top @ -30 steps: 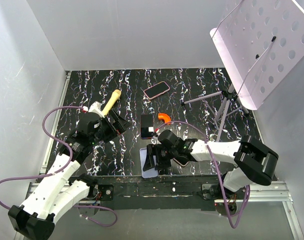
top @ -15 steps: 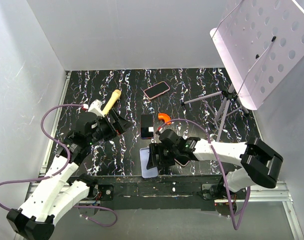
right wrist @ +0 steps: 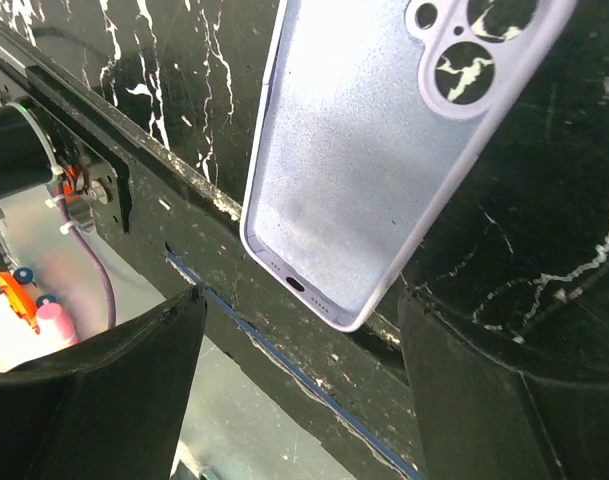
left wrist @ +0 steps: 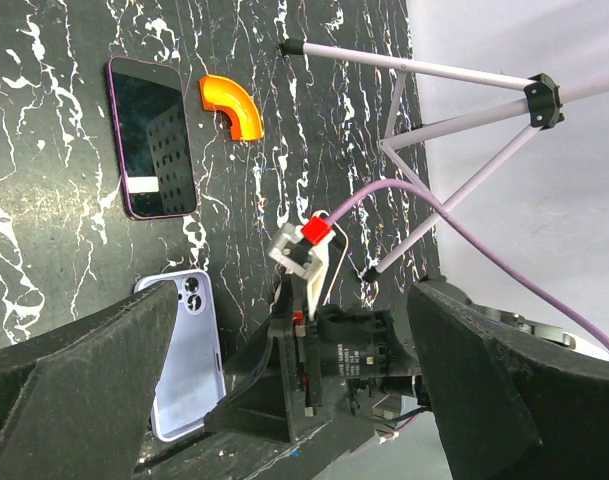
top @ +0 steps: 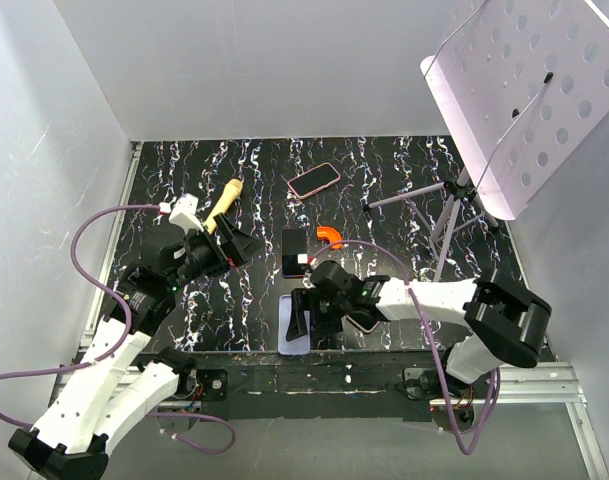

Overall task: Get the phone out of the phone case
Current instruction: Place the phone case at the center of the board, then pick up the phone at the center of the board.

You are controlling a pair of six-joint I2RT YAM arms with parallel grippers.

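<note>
Looking at a black white-veined table [top: 404, 170] boxed in by white walls. Seeing the empty lavender phone case [right wrist: 384, 160] lying inside-up at bottom centre of the top view, its lower end reaching the table's near lip. Finding the right gripper [top: 302, 318] hovering right over it, jaws spread wide, clamping nothing. Spotting the phone [top: 295, 251] just above the case in frame, screen up, apart from it; judging extraction as done. Noting the left gripper [top: 236, 248] left of the phone, fully spread, also carrying nothing. Seeing an orange elbow [top: 328, 236] just right of the phone, a pink-cased phone [top: 313, 180] further up, a yellow microphone [top: 222, 204] upper left, a music stand [top: 524, 90] upper right. Flagging risks: bumping the case off the near lip with a low sweep of the right fingers; dragging the purple cable [left wrist: 524, 282] across the phone or elbow; mistaking the pink-cased phone for the target.
</note>
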